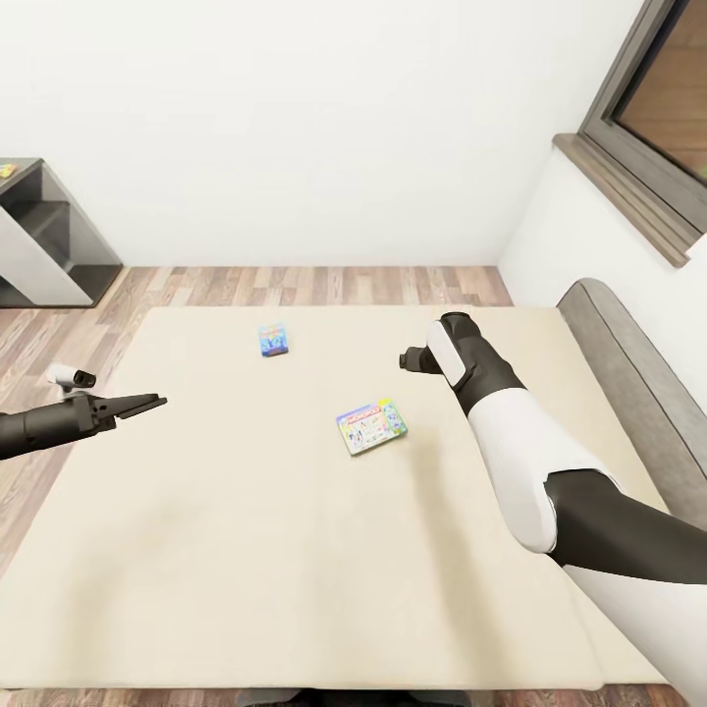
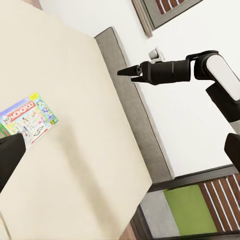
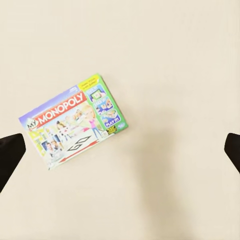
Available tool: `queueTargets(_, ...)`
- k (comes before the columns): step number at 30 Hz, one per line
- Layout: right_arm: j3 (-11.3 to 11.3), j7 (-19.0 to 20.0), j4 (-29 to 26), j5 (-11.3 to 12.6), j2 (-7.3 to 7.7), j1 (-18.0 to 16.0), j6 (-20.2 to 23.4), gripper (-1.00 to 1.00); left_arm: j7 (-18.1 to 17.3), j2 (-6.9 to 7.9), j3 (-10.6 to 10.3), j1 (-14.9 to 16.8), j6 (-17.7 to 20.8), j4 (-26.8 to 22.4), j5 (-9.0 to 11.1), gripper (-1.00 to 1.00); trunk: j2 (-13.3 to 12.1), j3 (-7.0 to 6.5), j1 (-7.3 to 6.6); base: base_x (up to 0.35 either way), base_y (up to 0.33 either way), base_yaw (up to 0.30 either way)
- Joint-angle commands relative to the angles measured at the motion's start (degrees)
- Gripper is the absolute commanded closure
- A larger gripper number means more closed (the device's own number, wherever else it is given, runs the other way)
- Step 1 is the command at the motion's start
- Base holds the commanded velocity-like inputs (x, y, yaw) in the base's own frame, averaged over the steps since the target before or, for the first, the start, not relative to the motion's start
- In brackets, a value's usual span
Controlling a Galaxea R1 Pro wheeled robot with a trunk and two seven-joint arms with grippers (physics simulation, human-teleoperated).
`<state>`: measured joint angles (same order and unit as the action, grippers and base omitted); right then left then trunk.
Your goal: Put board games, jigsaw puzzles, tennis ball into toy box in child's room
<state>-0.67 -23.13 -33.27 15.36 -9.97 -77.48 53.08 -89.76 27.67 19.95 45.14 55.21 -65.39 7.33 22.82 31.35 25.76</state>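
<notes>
Across the room's middle lies the bed [image 1: 196, 550], its cream mattress flat and mostly bare, with wood-plank floor [image 1: 324, 285] beyond its far edge and a white wall behind. Two board games rest on it well apart: a white Monopoly box [image 1: 371, 425] near the centre and a small blue box [image 1: 273, 340] farther off. The right gripper [image 1: 407, 360] hangs above the mattress, jaws wide. The left gripper [image 1: 147, 403] hovers near the bed's left edge, also wide open.
</notes>
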Motion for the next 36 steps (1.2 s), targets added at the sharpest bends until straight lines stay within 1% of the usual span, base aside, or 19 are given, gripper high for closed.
queueTargets(1,-0.05,-0.51,-0.04,0.54,-0.03,-0.04,0.1,-1.0,-0.24,0.02,-0.02,0.03,0.61,0.0,-0.04,-1.0,0.1,0.18,0.03,0.0,0.0,0.0)
queueTargets(36,-0.03,-0.51,-0.04,0.54,-0.03,-0.04,0.09,-1.0,-0.24,0.02,0.12,0.03,0.59,0.0,-0.04,-1.0,0.1,3.48,0.03,0.0,0.0,0.0)
